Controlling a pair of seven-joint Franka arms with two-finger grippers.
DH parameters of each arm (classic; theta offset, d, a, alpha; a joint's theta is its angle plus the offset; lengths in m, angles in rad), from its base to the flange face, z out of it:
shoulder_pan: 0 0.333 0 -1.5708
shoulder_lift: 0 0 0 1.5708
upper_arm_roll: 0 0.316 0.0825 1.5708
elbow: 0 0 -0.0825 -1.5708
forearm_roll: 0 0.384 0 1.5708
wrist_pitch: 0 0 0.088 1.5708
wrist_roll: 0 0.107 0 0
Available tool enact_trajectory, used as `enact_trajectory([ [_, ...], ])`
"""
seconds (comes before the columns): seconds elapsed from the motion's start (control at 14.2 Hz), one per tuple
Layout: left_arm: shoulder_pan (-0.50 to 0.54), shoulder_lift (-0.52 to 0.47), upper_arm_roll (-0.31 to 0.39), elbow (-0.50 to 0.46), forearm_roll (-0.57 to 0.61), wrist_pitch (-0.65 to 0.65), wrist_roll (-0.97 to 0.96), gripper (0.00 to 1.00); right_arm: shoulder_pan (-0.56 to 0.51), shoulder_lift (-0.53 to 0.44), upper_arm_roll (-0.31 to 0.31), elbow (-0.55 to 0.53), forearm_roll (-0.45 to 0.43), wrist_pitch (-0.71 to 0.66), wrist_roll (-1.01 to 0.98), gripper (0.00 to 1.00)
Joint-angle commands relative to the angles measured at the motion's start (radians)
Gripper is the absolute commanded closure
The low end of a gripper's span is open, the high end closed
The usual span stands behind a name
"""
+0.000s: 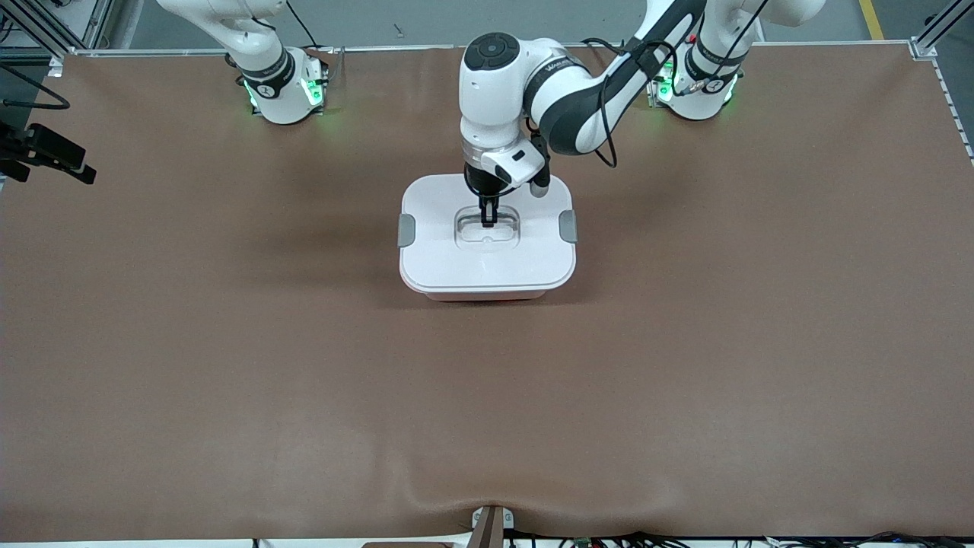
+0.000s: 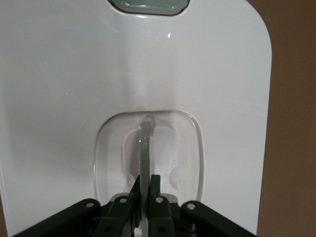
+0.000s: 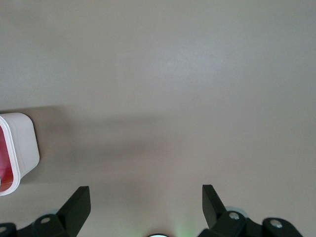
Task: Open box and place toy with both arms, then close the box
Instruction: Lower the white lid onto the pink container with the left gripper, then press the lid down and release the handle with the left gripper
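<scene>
The box (image 1: 487,262) sits on the table (image 1: 228,342) at mid-width, somewhat nearer the arms' bases than the front camera, with its white lid (image 1: 441,259) seated flat on the tub and a grey clip (image 1: 406,230) shown at each short end. The left gripper (image 1: 488,221) is lowered into the recess at the lid's centre, and in the left wrist view its fingers (image 2: 154,183) are seen pressed together on the clear handle (image 2: 145,148), which stands up between them. Whether the clips are latched or released cannot be told. The toy is not visible in the front view; a patch of pink is caught through the tub wall in the right wrist view, but what it belongs to cannot be made out. The right gripper (image 3: 146,198) is held high at the left edge of the front view, its jaws spread wide over bare table with only a corner of the box at the edge of its wrist view; that arm is waiting. The step in hand is judged to be a lid step, with the handle gripped: either lifting it off or having just seated it. If it is being opened, a straight upward pull is called for next, kept level so that the lid does not bind on the rim, and the tub may be dragged up with it if the clips are still fastened.
</scene>
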Motion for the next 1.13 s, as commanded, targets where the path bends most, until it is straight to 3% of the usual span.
enact_trajectory([
  [0.0,-0.022,0.013,0.001,0.008,0.072,-0.008,-0.078,1.00,-0.009,-0.004,0.008,-0.003,0.015,0.000,0.005,0.00],
  [1.06,-0.038,0.043,0.001,0.012,0.115,0.022,-0.146,1.00,-0.036,-0.001,0.008,0.005,0.029,-0.019,-0.024,0.00],
])
